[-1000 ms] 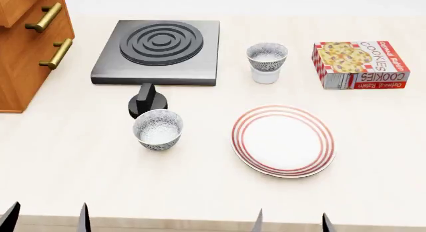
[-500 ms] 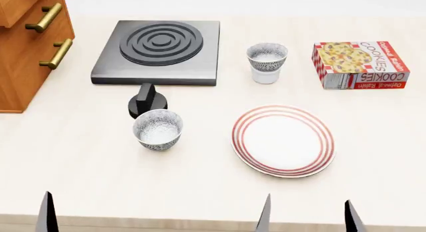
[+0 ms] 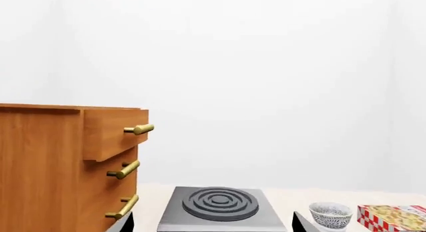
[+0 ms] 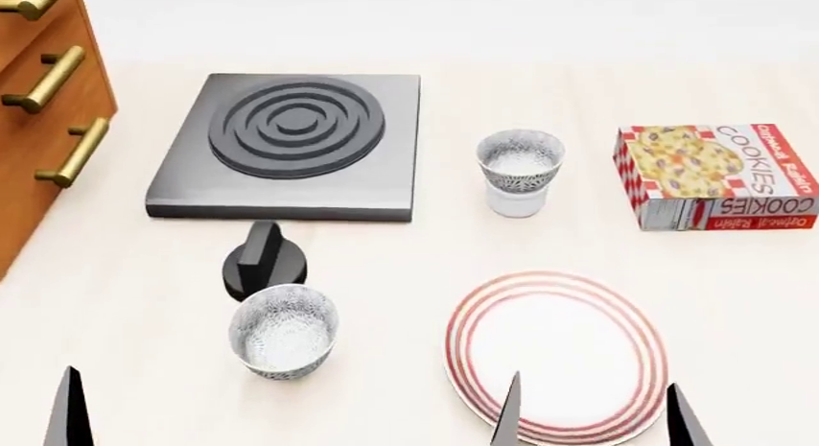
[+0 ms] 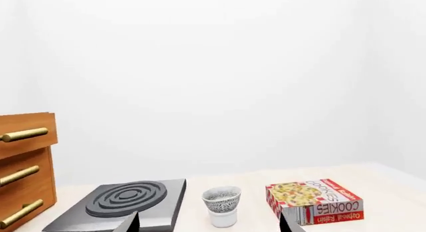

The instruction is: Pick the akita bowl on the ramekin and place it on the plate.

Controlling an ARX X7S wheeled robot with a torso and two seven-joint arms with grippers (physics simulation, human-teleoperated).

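So the akita bowl (image 4: 520, 162) sits on the ramekin (image 4: 517, 203), centre-right of the head frame, beside the cookie box (image 4: 716, 176). Plate (image 4: 555, 355) lower right on the bench (image 4: 384, 273). Right end effector (image 4: 593, 417) spread wide, gripping nothing; left end effector also open and empty.

Kitchen counter — stove burner (image 4: 292, 144), drawers (image 4: 45, 101)

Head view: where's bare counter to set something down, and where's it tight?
Open: the strip between the dark square hotplate and the speckled bowl on the white cup; also between the second speckled bowl and the red-ringed white plate. Tight: the black knob sits close between hotplate and second bowl.
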